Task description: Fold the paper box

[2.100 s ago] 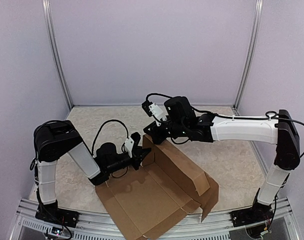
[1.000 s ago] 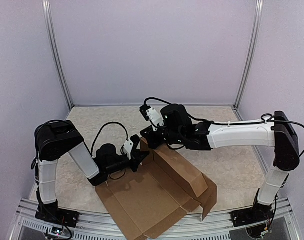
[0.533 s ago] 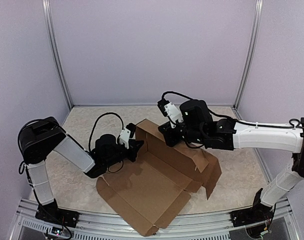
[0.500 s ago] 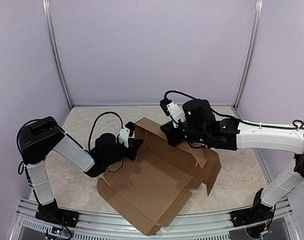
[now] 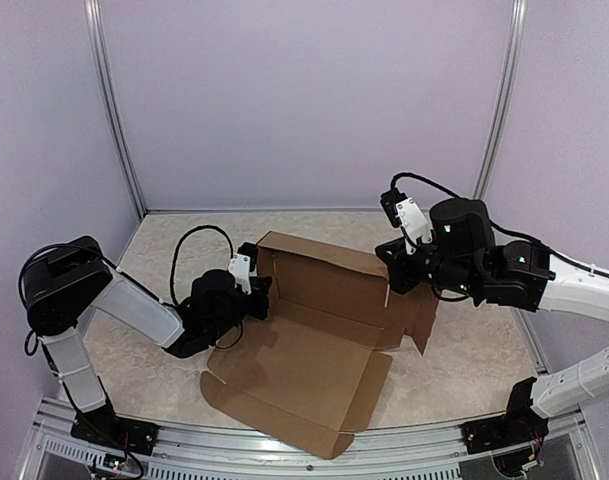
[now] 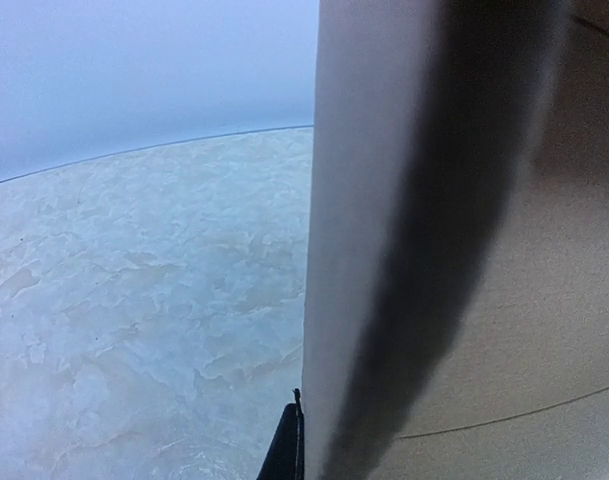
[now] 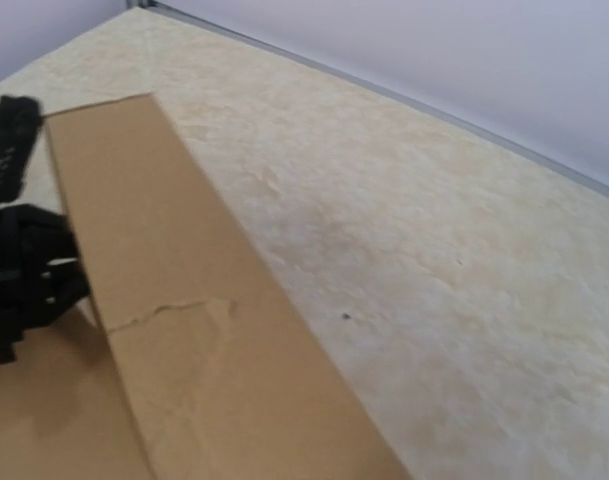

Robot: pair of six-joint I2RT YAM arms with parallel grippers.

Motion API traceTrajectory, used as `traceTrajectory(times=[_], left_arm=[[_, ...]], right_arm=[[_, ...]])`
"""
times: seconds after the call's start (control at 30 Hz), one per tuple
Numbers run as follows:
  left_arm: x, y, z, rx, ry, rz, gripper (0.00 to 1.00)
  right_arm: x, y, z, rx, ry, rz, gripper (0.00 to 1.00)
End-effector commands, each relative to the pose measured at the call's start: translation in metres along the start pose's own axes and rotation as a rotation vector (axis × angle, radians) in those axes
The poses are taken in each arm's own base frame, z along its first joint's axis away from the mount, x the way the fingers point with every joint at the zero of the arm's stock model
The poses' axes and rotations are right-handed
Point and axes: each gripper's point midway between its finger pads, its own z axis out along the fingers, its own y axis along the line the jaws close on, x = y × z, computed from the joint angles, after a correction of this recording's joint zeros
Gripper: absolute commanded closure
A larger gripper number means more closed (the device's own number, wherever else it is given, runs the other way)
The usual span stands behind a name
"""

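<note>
The left arm stretches low, its left hand (image 5: 256, 290) pinched shut on the left end of the plain brown corrugated cardboard paper box (image 5: 302, 362). The box spreads over the mottled beige surface (image 5: 464, 350) to that hand's right, rear wall upright. The right hand (image 5: 392, 274), fingers closed, sits at the wall's far end.

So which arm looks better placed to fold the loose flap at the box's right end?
Probably right. The right gripper sits at that end of the paper box's raised wall, beside the flap; the left gripper is at the opposite end, seemingly pinching that corner.
</note>
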Motion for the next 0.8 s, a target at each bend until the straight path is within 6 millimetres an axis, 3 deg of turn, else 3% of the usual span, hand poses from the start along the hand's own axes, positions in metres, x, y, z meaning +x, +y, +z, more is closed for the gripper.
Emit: traceTrajectory(times=[0.0, 0.27, 0.53, 0.77], left_arm=[[0.003, 0.011, -0.011, -0.122, -0.005, -0.001, 1.0], [0.016, 0.026, -0.024, -0.232, 0.01, -0.023, 1.0], [0.012, 0.032, -0.039, -0.272, -0.013, -0.035, 1.0], [0.015, 0.028, -0.042, -0.263, -0.008, -0.039, 1.0]], right_arm=[[0.028, -0.022, 0.003, 0.106, 0.082, 0.021, 1.0], [0.046, -0.042, 0.004, 0.206, 0.117, 0.037, 1.0], [0.071, -0.049, 0.011, 0.236, 0.142, 0.069, 1.0], [0.066, -0.044, 0.022, 0.206, 0.108, 0.108, 1.0]])
